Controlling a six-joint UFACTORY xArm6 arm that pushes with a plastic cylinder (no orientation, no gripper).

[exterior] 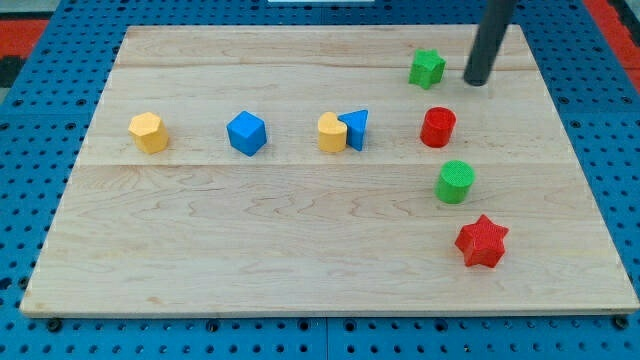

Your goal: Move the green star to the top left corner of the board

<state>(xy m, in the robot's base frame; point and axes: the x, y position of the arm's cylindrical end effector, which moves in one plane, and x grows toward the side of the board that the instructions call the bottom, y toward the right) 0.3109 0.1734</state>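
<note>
The green star (426,67) lies near the view's top right on the wooden board (300,230). My tip (477,81) is the lower end of the dark rod. It stands just to the right of the green star, a small gap apart from it. The board's top left corner (135,35) is far to the view's left of the star.
A red cylinder (437,127) sits below the star, then a green cylinder (455,181) and a red star (482,241). In the middle row are a yellow block (147,132), a blue cube (246,133), a second yellow block (331,132) and a blue triangle (356,128) touching it.
</note>
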